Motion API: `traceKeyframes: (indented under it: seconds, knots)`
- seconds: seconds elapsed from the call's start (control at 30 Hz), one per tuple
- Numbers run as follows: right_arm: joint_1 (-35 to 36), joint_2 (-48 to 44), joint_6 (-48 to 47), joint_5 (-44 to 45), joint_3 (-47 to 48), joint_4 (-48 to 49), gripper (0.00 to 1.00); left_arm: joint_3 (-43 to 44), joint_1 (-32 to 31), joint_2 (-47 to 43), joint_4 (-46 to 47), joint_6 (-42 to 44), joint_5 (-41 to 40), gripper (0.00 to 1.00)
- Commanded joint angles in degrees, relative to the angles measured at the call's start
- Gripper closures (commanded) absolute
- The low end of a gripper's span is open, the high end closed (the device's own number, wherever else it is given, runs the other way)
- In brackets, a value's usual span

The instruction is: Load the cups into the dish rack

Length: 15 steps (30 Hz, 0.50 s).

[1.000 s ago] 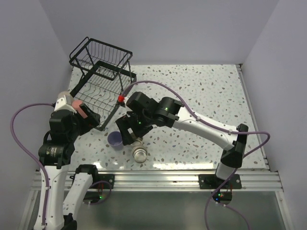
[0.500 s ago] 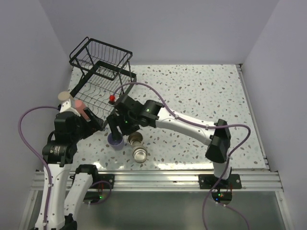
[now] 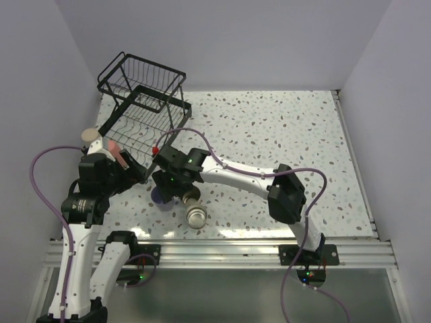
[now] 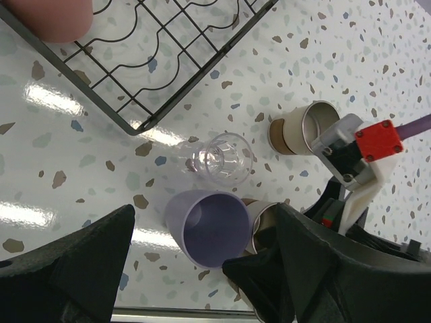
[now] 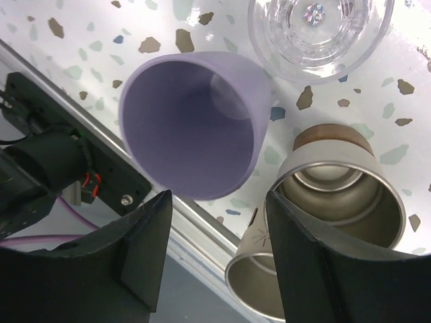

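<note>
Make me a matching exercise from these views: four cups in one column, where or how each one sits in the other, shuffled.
Cups:
1. lavender cup
2. red-pink cup
3. steel cup
4. clear glass cup

Places or states:
a. on the wire tray of the dish rack
b. standing upright, brown base showing
c. on the table just off the rack's corner
d. right against a second steel cup

Pairs: 1-d, 2-a, 3-b, 4-c
</note>
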Motion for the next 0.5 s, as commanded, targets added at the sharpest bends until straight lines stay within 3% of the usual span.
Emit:
traceKeyframes:
  seconds: [0.0,0.27,0.47]
  knots:
    - [-0.04,1.68,0.25,0.98,2.17,1.27,0.41,0.90,-0.21,-0.19,1.53,1.67,1.10,0.12]
    - [-0.83,3.35,1.40,0.63,1.29,2.33,0.56,0.29,-0.22,-0.19,1.09,2.37,0.57,0.12]
    - [-1.35,2.74,1.48,1.25,1.21,2.24,0.56,0.20,-0.22,0.16,1.71,2.64,0.75,0.12]
